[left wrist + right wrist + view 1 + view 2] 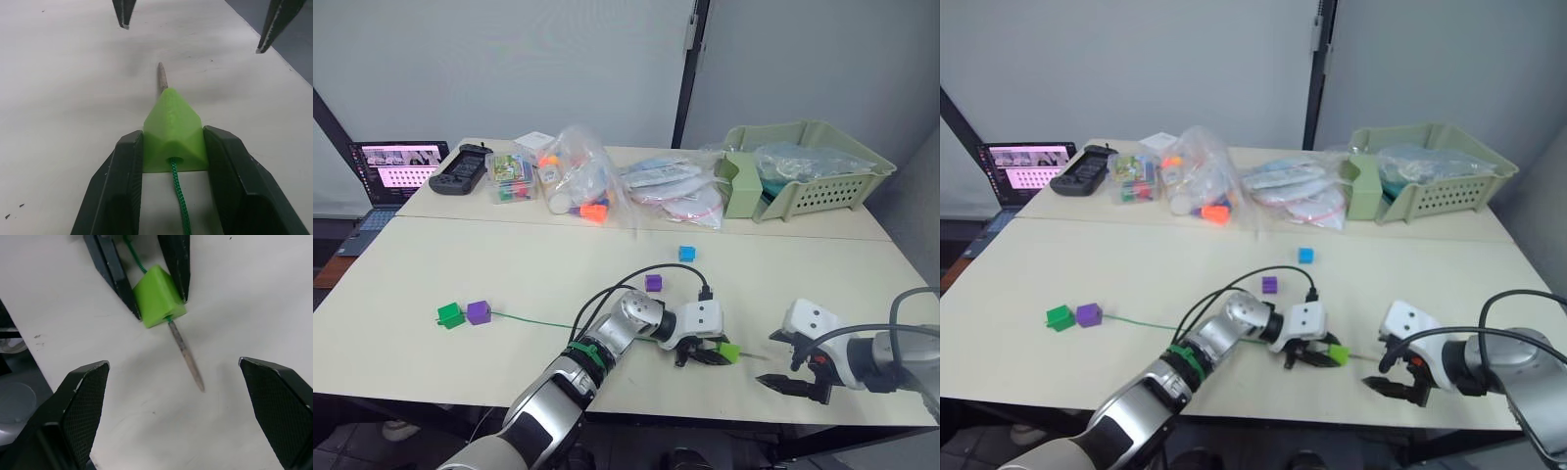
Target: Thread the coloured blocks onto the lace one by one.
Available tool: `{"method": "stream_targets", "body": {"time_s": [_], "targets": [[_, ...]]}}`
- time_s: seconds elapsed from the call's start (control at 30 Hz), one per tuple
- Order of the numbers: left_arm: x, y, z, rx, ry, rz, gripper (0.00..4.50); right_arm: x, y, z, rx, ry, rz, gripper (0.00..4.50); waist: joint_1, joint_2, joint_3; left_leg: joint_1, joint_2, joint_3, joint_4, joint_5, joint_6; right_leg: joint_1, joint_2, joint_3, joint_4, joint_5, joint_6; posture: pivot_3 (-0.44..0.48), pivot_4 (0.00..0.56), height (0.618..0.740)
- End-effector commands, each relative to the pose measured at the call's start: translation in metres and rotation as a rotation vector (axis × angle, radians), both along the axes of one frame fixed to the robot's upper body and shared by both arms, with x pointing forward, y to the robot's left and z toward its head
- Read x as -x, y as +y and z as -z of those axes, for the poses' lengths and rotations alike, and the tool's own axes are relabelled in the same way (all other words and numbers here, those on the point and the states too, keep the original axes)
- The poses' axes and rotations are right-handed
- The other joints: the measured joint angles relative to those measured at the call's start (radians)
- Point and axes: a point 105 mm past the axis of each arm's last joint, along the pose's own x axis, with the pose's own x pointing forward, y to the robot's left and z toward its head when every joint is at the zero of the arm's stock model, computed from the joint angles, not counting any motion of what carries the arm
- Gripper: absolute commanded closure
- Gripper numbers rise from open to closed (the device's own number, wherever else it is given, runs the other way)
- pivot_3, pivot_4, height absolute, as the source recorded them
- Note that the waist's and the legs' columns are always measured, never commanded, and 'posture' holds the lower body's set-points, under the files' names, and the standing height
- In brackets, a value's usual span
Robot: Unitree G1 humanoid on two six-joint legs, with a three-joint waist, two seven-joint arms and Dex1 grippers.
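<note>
Your left hand (707,352) is closed on the lime green block (173,132), pinching it by two flat sides near the front edge of the bench (431,264). The lace (533,321) already runs through that block: the green cord enters its hole on the wrist side and the stiff grey tip (187,355) pokes out the far side, lying on the benchtop. Your right hand (186,396) is wide open, holding nothing, its fingers either side of that tip without touching it.

Expect the block to be light, hard and slick, so it may twist if you pinch off-centre. The cord is limp and will not push; take the lace by the rigid tip and draw it through.

A dark green block (449,314) and a purple block (478,312) sit touching at the far end of the cord, apparently threaded. Another purple block (653,282) and the blue block (686,254) lie loose farther back.

At the rear, a pale green basket (822,186) holds clear plastic packets; clear bags (582,181) hold orange toys and other small pieces.
</note>
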Motion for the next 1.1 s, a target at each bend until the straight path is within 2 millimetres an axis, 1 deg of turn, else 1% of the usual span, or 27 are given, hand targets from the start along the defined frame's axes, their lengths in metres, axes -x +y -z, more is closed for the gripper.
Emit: {"method": "stream_targets", "body": {"time_s": [0.03, 0.1, 0.23, 0.33, 0.43, 0.47, 0.63, 0.73, 0.8, 0.87, 1.0, 1.07, 1.1], "targets": [[0.001, 0.003, 0.002, -0.018, -0.013, 0.017, 3.14, -0.013, 0.005, -0.006, 0.008, -0.057, -0.038, 0.0, -0.003, 0.0, 0.0, 0.0, 0.0, 0.0, 0.0, 0.0, 0.0, 0.0, 0.0, 0.0, 0.0, 0.0, 0.0, 0.0, 0.15, 0.732], [0.002, 0.007, 0.002, -0.018, -0.011, 0.021, 3.14, -0.017, 0.007, -0.002, 0.015, -0.047, -0.064, 0.0, -0.004, 0.0, 0.0, 0.001, 0.0, 0.0, 0.0, 0.0, 0.0, 0.0, 0.0, 0.0, 0.0, 0.0, 0.0, 0.0, 0.15, 0.732], [0.001, 0.009, 0.001, -0.014, -0.014, 0.019, 3.14, -0.023, 0.003, 0.008, 0.085, -0.007, -0.111, 0.0, -0.006, 0.0, 0.0, 0.0, 0.0, 0.0, -0.001, 0.0, 0.0, 0.0, 0.0, 0.0, 0.0, 0.0, 0.0, 0.0, 0.15, 0.732], [0.001, 0.009, 0.001, -0.008, -0.013, 0.008, 3.14, -0.029, 0.007, 0.013, 0.062, 0.016, -0.129, 0.0, -0.01, 0.0, 0.0, 0.0, 0.0, 0.0, -0.001, 0.0, 0.0, 0.0, 0.0, 0.0, 0.0, 0.0, 0.0, 0.0, 0.15, 0.732], [0.0, 0.009, 0.0, 0.0, -0.011, 0.001, 3.14, -0.03, 0.008, 0.025, 0.068, 0.076, -0.148, 0.85, -0.012, 0.0, 0.0, 0.001, 0.0, 0.0, -0.001, 0.0, 0.0, 0.0, 0.0, 0.0, 0.0, 0.0, 0.0, 0.0, 0.15, 0.732], [0.0, 0.008, 0.0, 0.003, -0.012, -0.002, 3.14, -0.03, 0.008, 0.028, 0.066, 0.083, -0.151, 1.22, -0.012, 0.0, 0.0, 0.001, 0.0, 0.0, -0.001, 0.0, 0.0, 0.0, 0.0, 0.0, 0.0, 0.0, 0.0, 0.0, 0.15, 0.732], [-0.002, 0.011, -0.004, 0.018, -0.013, -0.015, 3.14, -0.029, 0.006, 0.034, 0.072, 0.104, -0.15, 2.9, -0.012, 0.0, 0.0, 0.001, 0.0, 0.0, -0.001, 0.0, 0.0, 0.0, 0.0, 0.0, 0.0, 0.0, 0.0, 0.0, 0.15, 0.732], [-0.002, 0.015, -0.013, 0.054, 0.026, -0.016, 3.14, -0.029, 0.004, 0.039, 0.077, 0.108, -0.148, 3.94, -0.014, 0.0, 0.0, 0.001, 0.0, 0.0, -0.001, 0.0, 0.0, 0.001, 0.0, 0.0, 0.0, 0.0, 0.0, 0.0, 0.15, 0.732], [-0.005, 0.02, -0.02, 0.073, 0.026, -0.024, 3.14, -0.029, 0.006, 0.039, 0.067, 0.107, -0.151, 4.5, -0.016, 0.0, 0.0, 0.001, 0.0, 0.0, -0.001, 0.0, 0.0, 0.001, 0.0, 0.0, 0.0, 0.0, 0.0, 0.0, 0.15, 0.732], [-0.008, 0.026, -0.027, 0.091, 0.02, -0.034, 3.14, -0.028, 0.008, 0.039, 0.056, 0.11, -0.155, 4.5, -0.016, 0.0, 0.0, 0.001, 0.0, 0.0, 0.0, 0.0, 0.0, 0.001, 0.0, 0.0, 0.001, 0.0, 0.0, 0.0, 0.15, 0.732], [-0.034, 0.064, -0.049, 0.126, -0.022, -0.155, 3.14, -0.027, 0.015, 0.033, 0.041, 0.112, -0.178, 4.5, -0.02, 0.0, 0.0, 0.002, 0.001, -0.001, 0.0, 0.0, 0.0, 0.001, 0.0, 0.0, 0.001, 0.0, 0.0, 0.0, 0.15, 0.732], [-0.038, 0.083, -0.053, 0.112, -0.034, -0.184, 3.14, -0.027, 0.016, 0.032, 0.038, 0.112, -0.183, 4.5, -0.023, 0.0, 0.0, 0.002, 0.001, -0.001, 0.0, 0.0, 0.0, 0.001, 0.001, 0.0, 0.001, 0.0, 0.0, 0.0, 0.15, 0.732], [-0.04, 0.098, -0.054, 0.094, -0.041, -0.198, 3.14, -0.027, 0.017, 0.031, 0.036, 0.111, -0.186, 4.5, -0.023, 0.0, 0.0, 0.002, 0.002, -0.001, -0.001, 0.0, 0.0, 0.001, 0.001, 0.0, 0.001, 0.0, 0.0, 0.0, 0.15, 0.732]]}}
